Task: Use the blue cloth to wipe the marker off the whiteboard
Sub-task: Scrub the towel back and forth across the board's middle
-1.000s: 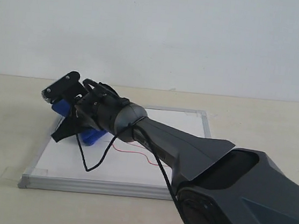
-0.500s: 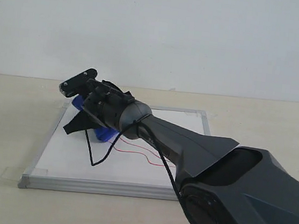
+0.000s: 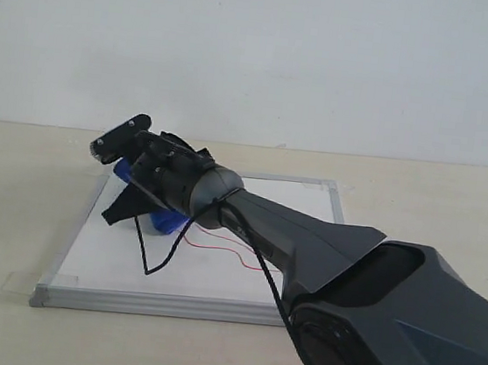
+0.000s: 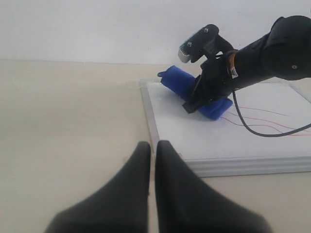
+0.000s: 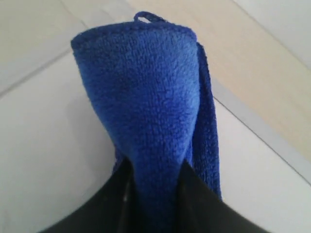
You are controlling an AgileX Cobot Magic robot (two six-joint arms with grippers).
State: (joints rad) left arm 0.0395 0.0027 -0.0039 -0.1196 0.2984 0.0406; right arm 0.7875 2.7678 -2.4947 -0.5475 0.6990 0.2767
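Observation:
The whiteboard (image 3: 103, 259) lies flat on the tan table, with its silver frame towards me. Thin red marker lines (image 3: 219, 248) run across its middle and show again as marker lines (image 4: 272, 121) in the left wrist view. My right gripper (image 3: 141, 199) reaches over the board's far left part and is shut on the blue cloth (image 3: 166, 220). The rolled blue cloth (image 5: 146, 97) sticks out between the jaws (image 5: 153, 170) and presses on the white whiteboard (image 5: 43, 145). My left gripper (image 4: 152, 145) is shut and holds nothing, raised over the table beside the whiteboard's (image 4: 204, 141) near corner.
The right arm's dark body (image 3: 372, 294) covers the board's right part and the table in front of it. A black cable (image 3: 143, 255) loops from the wrist over the board. A pale wall (image 3: 259, 52) stands behind the table. Bare tan table (image 4: 68, 107) lies left of the board.
My right gripper has dragged the blue cloth a little to the right across the board's left part, then edged back left. The left gripper's earlier position is not shown.

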